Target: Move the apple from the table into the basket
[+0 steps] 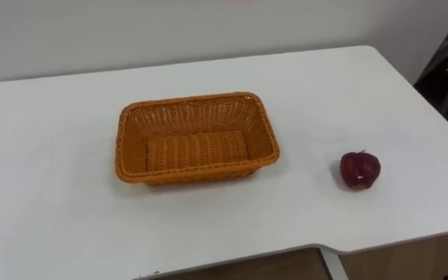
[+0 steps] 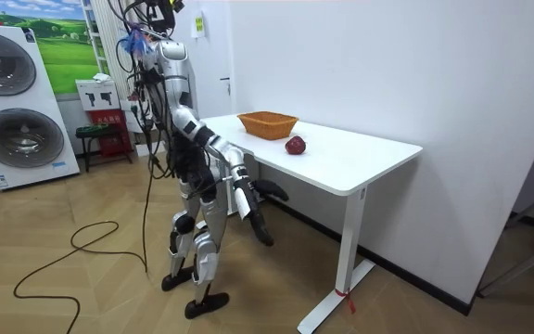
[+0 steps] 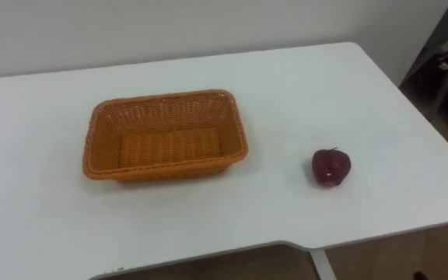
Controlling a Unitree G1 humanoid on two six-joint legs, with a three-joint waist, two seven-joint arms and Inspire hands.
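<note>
Room view | apple point(image 2: 295, 146) near basket point(image 2: 267, 123), white table point(image 2: 360, 158) | washers point(image 2: 12, 102), probably, past robot

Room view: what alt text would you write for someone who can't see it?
A humanoid robot stands at the edge of a white table, arms hanging below the tabletop. On the table sit an orange wicker basket and, apart from it, a red apple. Washing machines stand at the room view's left.

Bare surface point(image 1: 53, 194) surrounds the apple point(image 1: 360, 169), well apart from the basket point(image 1: 197, 138) on its left; approach from the front edge is open. The basket's top is open. A wall point(image 1: 208, 31) closes the far side, perhaps touching the surface.
</note>
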